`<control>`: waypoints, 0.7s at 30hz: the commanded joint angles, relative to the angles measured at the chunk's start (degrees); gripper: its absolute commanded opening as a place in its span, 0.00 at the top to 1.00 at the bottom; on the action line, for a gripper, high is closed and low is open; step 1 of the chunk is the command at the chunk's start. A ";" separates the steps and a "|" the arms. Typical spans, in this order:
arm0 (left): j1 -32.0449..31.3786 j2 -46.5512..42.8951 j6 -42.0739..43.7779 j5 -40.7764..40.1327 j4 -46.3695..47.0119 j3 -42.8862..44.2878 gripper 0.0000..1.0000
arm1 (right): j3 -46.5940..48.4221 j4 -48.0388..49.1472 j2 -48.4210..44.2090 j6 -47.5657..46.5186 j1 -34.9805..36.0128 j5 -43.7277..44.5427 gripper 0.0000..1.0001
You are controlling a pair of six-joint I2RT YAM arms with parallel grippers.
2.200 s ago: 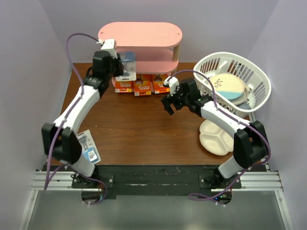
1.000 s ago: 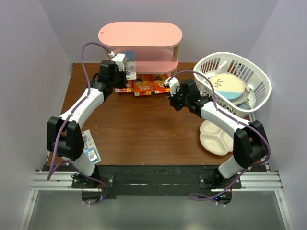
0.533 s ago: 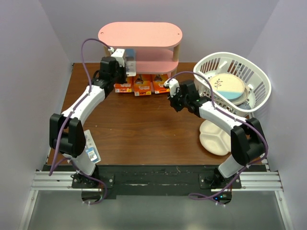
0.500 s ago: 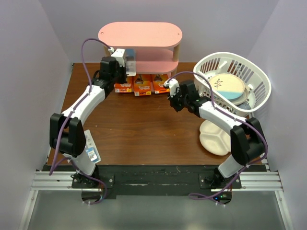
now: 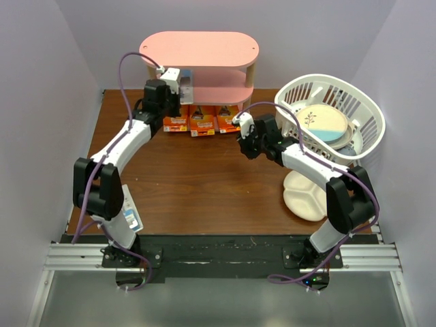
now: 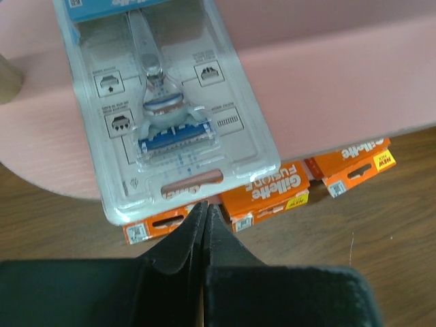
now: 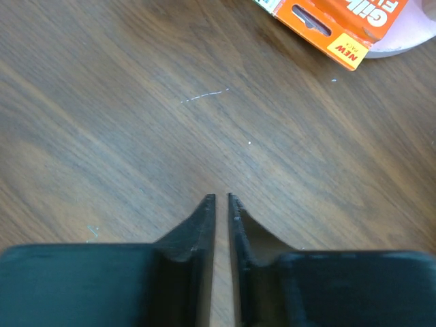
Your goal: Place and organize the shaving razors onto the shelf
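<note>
At lower left of the overhead view a white-and-blue blister card (image 5: 129, 216) lies on the brown wood-grain table (image 5: 197, 191) beside the left arm's base, untouched: that one is left to do. Further up, the left gripper (image 6: 204, 206) is clenched on nothing, its tips at the bottom edge of the other clear blister pack (image 6: 167, 116), glossy moulded plastic, resting on the shelf (image 5: 204, 48), whose matte pink oval boards stand on pale posts; already set down, I'd judge. Three flat orange cardboard packs (image 5: 202, 124) sit in a row at the shelf's foot, seemingly done. To the right, the right gripper (image 7: 221, 197) hangs over bare table, fingers parted a crack, grasping nothing
</note>
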 commanded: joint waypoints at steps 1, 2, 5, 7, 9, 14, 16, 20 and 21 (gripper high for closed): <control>0.54 -9.92 4.08 1.53 -5.76 -2.46 0.76 | 3.22 0.28 -0.09 -0.76 -0.30 -1.65 0.66; 0.63 -14.56 4.78 0.75 -6.91 -6.05 0.63 | 3.84 0.11 0.26 -0.85 -0.21 -2.09 0.56; 2.30 -23.70 9.52 -6.98 -12.61 -12.03 0.38 | 4.54 -0.42 0.61 -1.29 -0.21 -3.15 0.28; 7.45 -26.72 12.60 -10.49 -16.83 -13.55 0.36 | 4.72 -1.12 0.70 -1.29 -0.21 -3.85 0.18; 12.12 -28.31 15.40 -11.82 -24.83 -14.34 0.36 | 5.25 -2.52 1.14 -1.46 -0.30 -5.96 0.01; 24.61 -30.85 21.66 -9.20 -36.45 -22.83 0.40 | 6.21 -6.48 0.70 -2.17 -0.04 -11.41 0.01; 27.42 -31.21 22.72 -8.31 -38.11 -26.54 0.43 | 7.00 -9.90 0.61 -2.69 0.40 -12.03 0.01; 30.16 -29.46 23.42 -8.92 -35.68 -36.46 0.49 | 9.55 -15.53 1.49 -3.66 0.75 -11.15 0.01; 30.25 -29.28 23.60 -9.54 -34.36 -37.71 0.50 | 10.08 -18.06 1.93 -3.75 0.67 -11.15 0.01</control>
